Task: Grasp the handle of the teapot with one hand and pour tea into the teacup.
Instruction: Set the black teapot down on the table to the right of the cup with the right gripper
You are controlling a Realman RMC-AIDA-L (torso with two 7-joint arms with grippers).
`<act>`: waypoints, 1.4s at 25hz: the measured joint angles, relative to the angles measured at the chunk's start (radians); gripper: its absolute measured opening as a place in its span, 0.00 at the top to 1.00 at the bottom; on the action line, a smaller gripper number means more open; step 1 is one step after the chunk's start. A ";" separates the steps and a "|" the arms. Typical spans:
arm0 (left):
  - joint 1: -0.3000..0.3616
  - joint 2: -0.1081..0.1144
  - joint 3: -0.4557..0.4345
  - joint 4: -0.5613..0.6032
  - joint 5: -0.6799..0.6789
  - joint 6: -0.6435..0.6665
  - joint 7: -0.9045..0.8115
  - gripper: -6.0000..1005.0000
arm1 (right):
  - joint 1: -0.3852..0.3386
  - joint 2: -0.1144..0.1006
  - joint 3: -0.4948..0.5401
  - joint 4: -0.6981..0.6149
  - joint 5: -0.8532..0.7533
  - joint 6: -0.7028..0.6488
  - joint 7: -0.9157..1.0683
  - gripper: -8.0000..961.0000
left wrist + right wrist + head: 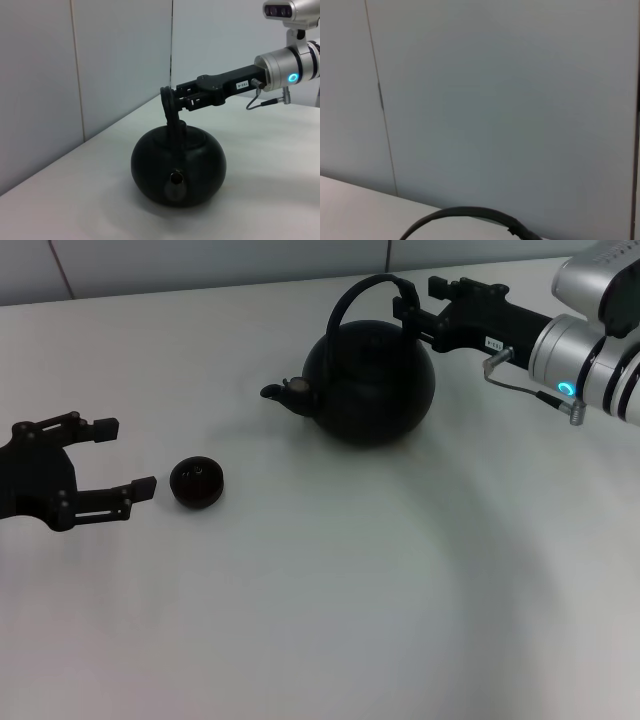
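The risk I see is the teapot (370,380) swinging or slipping once lifted: the right gripper (408,312) meets the handle (365,292) high on its ribbed side, so a shallow grip could let the heavy pot tilt and miss the small teacup (197,482). Its fingers appear narrowed around the hoop. The pot sits near the worktop's (350,590) far edge. The left gripper (112,456) waits wide open beside the cup, near the left edge.

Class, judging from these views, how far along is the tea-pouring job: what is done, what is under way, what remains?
Done: the right gripper has reached the handle of the teapot. Under way: it sits at the handle's ribbed part, though whether it grips is unclear. Left: the teapot stands upright on the table, so letting go of the handle and drawing the right gripper back remain. The left gripper waits open beside the teacup.
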 joint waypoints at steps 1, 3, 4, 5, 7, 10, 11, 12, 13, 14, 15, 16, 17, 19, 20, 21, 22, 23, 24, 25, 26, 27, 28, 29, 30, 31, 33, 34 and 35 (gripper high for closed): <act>0.000 -0.001 -0.005 0.000 0.000 0.000 0.000 0.14 | 0.000 0.000 0.000 -0.001 0.000 0.000 0.000 0.60; 0.000 -0.002 -0.005 0.000 0.000 0.000 0.000 0.14 | -0.001 0.001 0.001 -0.003 0.000 0.000 0.000 0.53; 0.000 -0.002 -0.005 0.000 0.000 0.000 0.000 0.14 | -0.001 0.001 0.001 -0.003 0.001 -0.001 0.000 0.49; 0.000 -0.003 -0.004 0.002 0.000 0.000 0.000 0.14 | -0.001 0.001 0.000 -0.003 0.001 -0.001 0.000 0.45; 0.000 -0.003 -0.004 0.003 0.000 0.001 0.000 0.14 | -0.001 0.001 0.001 -0.006 0.001 -0.001 0.000 0.37; 0.000 -0.003 -0.006 0.007 0.000 0.005 0.000 0.14 | -0.001 0.002 0.000 -0.010 0.001 -0.002 0.000 0.22; 0.000 -0.003 -0.008 0.009 0.000 0.008 -0.001 0.14 | -0.002 0.002 0.000 -0.011 0.001 -0.002 0.000 0.22; 0.000 -0.003 -0.008 0.010 0.000 0.008 -0.002 0.14 | -0.007 0.003 -0.003 -0.017 0.001 -0.009 0.000 0.22; 0.000 -0.003 -0.008 0.010 0.000 0.008 -0.002 0.14 | -0.007 0.003 -0.003 -0.017 0.001 -0.009 0.000 0.22; 0.000 -0.003 -0.008 0.010 0.000 0.008 -0.002 0.14 | -0.014 0.003 -0.008 -0.024 0.001 -0.024 0.000 0.22; 0.000 -0.003 -0.008 0.010 0.000 0.008 -0.002 0.14 | -0.022 0.004 -0.010 -0.032 0.001 -0.037 0.000 0.22; 0.000 -0.003 -0.008 0.010 0.000 0.008 -0.002 0.14 | -0.033 0.005 -0.012 -0.042 0.001 -0.053 0.000 0.22; 0.001 -0.003 -0.006 0.010 0.000 0.008 -0.002 0.14 | -0.060 0.006 -0.014 -0.072 0.001 -0.079 0.000 0.22; 0.002 -0.003 -0.005 0.011 0.000 0.009 -0.002 0.14 | -0.073 0.007 -0.014 -0.086 0.001 -0.085 0.002 0.22; 0.003 -0.003 -0.004 0.011 0.000 0.009 -0.003 0.14 | -0.086 0.007 -0.014 -0.100 0.001 -0.093 0.009 0.22; 0.004 -0.003 -0.004 0.011 0.000 0.010 -0.003 0.14 | -0.100 0.008 -0.015 -0.112 0.001 -0.100 0.017 0.22; 0.005 -0.003 -0.005 0.011 0.000 0.010 -0.003 0.14 | -0.123 0.008 -0.015 -0.129 0.001 -0.113 0.025 0.22; 0.005 -0.003 -0.005 0.011 0.000 0.010 -0.003 0.14 | -0.123 0.008 -0.015 -0.129 0.001 -0.113 0.025 0.22; 0.006 -0.003 -0.005 0.011 0.000 0.011 -0.003 0.14 | -0.134 0.008 -0.015 -0.135 0.001 -0.118 0.027 0.22; 0.006 -0.003 -0.005 0.011 -0.001 0.011 -0.003 0.14 | -0.143 0.008 -0.015 -0.140 0.001 -0.123 0.027 0.22; 0.006 -0.003 -0.005 0.011 -0.001 0.011 -0.003 0.14 | -0.153 0.008 -0.015 -0.144 0.001 -0.128 0.028 0.22; 0.005 -0.003 -0.005 0.011 -0.001 0.011 -0.004 0.14 | -0.169 0.008 -0.015 -0.148 0.001 -0.144 0.028 0.22; 0.005 -0.003 -0.005 0.011 -0.001 0.011 -0.004 0.14 | -0.169 0.008 -0.015 -0.148 0.001 -0.144 0.028 0.22; 0.004 -0.003 -0.005 0.011 -0.001 0.012 -0.004 0.14 | -0.178 0.008 -0.015 -0.148 0.001 -0.159 0.028 0.22; 0.003 -0.003 -0.004 0.011 -0.001 0.012 -0.005 0.14 | -0.184 0.008 -0.015 -0.148 0.001 -0.171 0.028 0.22; 0.002 -0.003 -0.004 0.011 -0.001 0.011 -0.005 0.14 | -0.192 0.008 -0.015 -0.149 0.001 -0.190 0.028 0.22; 0.001 -0.003 -0.003 0.011 -0.002 0.011 -0.005 0.14 | -0.205 0.008 -0.014 -0.150 0.002 -0.236 0.028 0.22; 0.000 -0.003 -0.003 0.011 -0.004 0.012 -0.005 0.14 | -0.212 0.008 -0.013 -0.150 0.002 -0.271 0.028 0.22; 0.000 -0.003 -0.005 0.011 -0.007 0.015 -0.005 0.14 | -0.217 0.006 -0.011 -0.152 0.001 -0.306 0.028 0.22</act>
